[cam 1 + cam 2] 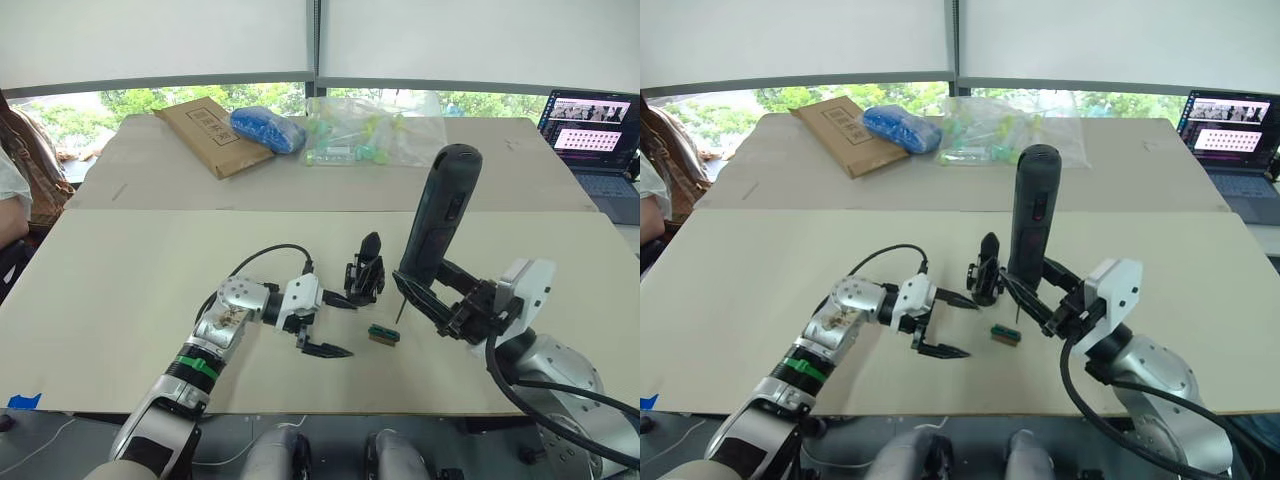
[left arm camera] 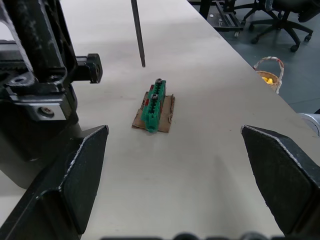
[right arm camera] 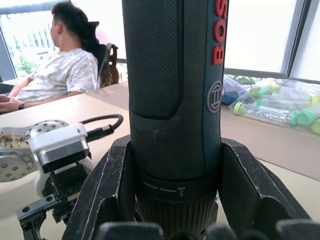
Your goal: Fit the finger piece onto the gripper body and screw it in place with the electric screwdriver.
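1. Screwdriver (image 1: pixel 440 215) clamped between the fingers of my right gripper (image 1: pixel 440 300), standing near upright, thin bit aimed down at the table (image 1: pixel 120 300).
2. Bit tip hangs just beside a small green block (image 1: pixel 383 334), which lies flat on a brown scrap.
3. Gripper body (image 1: pixel 365 270) stands on the table, its pointed finger up, just beside my left gripper (image 1: pixel 338 325).
4. Left gripper spread wide and holding nothing, low over the table.

An office: wide tables (image 1: pixel 150 270), laptop (image 1: pixel 592 140), swivel chairs (image 2: pixel 280 20), big windows (image 1: pixel 160 40).
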You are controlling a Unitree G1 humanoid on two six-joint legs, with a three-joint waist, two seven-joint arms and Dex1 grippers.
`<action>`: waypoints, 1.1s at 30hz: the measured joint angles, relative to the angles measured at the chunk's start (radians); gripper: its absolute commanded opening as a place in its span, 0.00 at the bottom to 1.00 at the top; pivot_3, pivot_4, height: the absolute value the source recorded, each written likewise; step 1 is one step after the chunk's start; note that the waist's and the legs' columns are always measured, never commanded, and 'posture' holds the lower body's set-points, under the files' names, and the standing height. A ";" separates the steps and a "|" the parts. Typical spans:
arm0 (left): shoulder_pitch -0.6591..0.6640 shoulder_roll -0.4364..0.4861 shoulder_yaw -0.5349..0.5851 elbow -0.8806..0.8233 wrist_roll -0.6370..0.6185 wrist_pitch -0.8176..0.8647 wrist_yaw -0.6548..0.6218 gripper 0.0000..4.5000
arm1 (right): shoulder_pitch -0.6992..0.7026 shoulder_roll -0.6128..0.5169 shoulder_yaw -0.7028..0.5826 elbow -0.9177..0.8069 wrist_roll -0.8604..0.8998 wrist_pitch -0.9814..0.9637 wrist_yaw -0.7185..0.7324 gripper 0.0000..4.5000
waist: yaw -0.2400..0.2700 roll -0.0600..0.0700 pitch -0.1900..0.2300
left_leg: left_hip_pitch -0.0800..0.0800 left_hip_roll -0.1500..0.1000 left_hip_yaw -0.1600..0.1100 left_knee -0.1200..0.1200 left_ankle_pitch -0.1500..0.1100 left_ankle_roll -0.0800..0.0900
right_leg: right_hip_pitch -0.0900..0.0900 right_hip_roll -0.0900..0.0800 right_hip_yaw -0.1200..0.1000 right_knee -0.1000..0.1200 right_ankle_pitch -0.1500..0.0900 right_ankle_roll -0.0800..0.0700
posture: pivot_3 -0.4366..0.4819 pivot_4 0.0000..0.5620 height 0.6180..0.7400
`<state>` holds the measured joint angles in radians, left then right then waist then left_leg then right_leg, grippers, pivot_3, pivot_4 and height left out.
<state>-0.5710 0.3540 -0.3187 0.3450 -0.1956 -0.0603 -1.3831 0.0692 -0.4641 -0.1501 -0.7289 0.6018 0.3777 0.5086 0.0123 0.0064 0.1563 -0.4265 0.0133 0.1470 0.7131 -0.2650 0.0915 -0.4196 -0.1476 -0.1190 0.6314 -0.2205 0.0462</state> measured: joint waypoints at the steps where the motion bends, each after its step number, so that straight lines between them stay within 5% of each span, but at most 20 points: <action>1: 0.000 0.000 0.000 0.000 0.000 0.000 0.000 1.00 | 0.000 -0.001 0.000 0.004 0.000 0.000 0.000 0.42 | 0.000 0.000 0.000 | 0.000 0.000 0.000 0.000 0.000 0.000 | 0.000 0.000 0.000 0.000 0.000 0.000 | 0.48 0.27 0.93; 23: 0.000 0.000 0.000 0.000 0.002 0.000 0.002 1.00 | -0.023 -0.034 0.005 -0.010 0.023 0.043 -0.035 0.42 | 0.000 0.000 0.000 | 0.000 0.000 0.000 0.000 0.000 0.000 | 0.000 0.000 0.000 0.000 0.000 0.000 | 0.48 0.27 0.93; 33: 0.000 0.001 -0.001 0.001 0.001 -0.001 -0.005 1.00 | -0.084 -0.142 -0.129 0.036 0.223 0.071 0.069 0.42 | 0.000 0.000 0.000 | 0.000 0.000 0.000 0.001 0.000 0.001 | 0.000 0.000 0.000 0.000 0.001 0.000 | 0.48 0.27 0.93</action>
<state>-0.5708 0.3552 -0.3193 0.3461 -0.1941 -0.0609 -1.3883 -0.0153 -0.6056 -0.2788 -0.6934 0.8253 0.4492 0.5778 0.0123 0.0061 0.1565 -0.4265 0.0136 0.1465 0.7138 -0.2654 0.0922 -0.4194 -0.1477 -0.1191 0.6312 -0.2198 0.0460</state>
